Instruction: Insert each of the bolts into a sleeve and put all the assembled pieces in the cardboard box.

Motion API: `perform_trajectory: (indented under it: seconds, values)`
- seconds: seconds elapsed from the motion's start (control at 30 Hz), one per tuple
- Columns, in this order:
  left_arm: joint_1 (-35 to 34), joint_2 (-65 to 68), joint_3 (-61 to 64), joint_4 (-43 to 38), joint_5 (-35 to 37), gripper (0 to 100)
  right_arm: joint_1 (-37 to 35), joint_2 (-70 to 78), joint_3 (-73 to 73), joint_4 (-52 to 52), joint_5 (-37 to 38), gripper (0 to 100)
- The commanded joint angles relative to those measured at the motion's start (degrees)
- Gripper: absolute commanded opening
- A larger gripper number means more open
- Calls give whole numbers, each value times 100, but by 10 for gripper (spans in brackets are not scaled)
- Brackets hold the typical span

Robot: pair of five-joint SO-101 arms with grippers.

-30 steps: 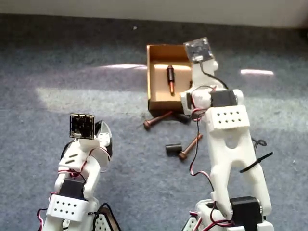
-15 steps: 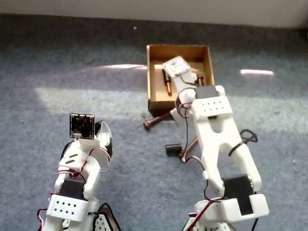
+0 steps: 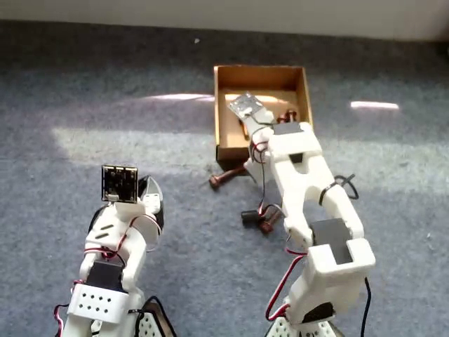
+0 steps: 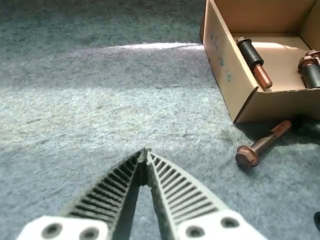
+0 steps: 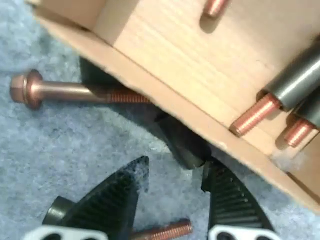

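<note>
Carpet (image 3: 105, 70) bears the cardboard box (image 3: 219, 119), right claw (image 5: 175, 167) parted beside it.

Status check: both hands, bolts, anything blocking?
Left hand shut, over carpet. Right hand open at a sleeve by the cardboard box. Loose bolt alongside; box wall close.

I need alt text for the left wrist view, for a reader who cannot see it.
The left gripper, shut, hangs over grey carpet. Beyond it, a cardboard box holds sleeved bolts, and one bare bolt lies on the carpet beside its wall.
</note>
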Motion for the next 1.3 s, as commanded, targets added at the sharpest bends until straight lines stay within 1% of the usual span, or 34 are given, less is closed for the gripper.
perform_trajectory:
  seconds: [0.0, 0.13, 0.37, 0.47, 0.57, 0.8, 1.0, 1.07, 1.17, 1.2, 1.27]
  values:
    - [92, -48, 180, 9, -53, 7, 4, 242, -725, -127, 79, 166]
    - [92, -48, 180, 9, -53, 7, 57, 576, -1165, 13, 79, 166]
    - [101, -48, 180, 9, -53, 7, 127, 356, -1842, 998, 79, 166]
    - [110, -48, 180, 9, -53, 7, 84, 374, -1903, 971, 132, 166]
    - [110, -48, 180, 18, -53, 7, 22, 646, -1903, 743, 492, 166]
    - [110, -40, 180, 18, -53, 7, -101, 1464, -1956, 699, 519, 166]
    - [110, -40, 180, 18, -53, 7, -84, 1851, -2018, 312, 519, 166]
    - [110, -40, 180, 18, -53, 7, -92, 1868, -2035, 312, 519, 140]
    - [110, -40, 180, 18, -53, 7, -101, 1851, -2035, 356, 519, 18]
    - [110, -40, 180, 18, -53, 7, -92, 1851, -2035, 391, 519, 0]
    - [101, -40, 180, 18, -53, 7, -57, 1824, -2035, 646, 519, 13]
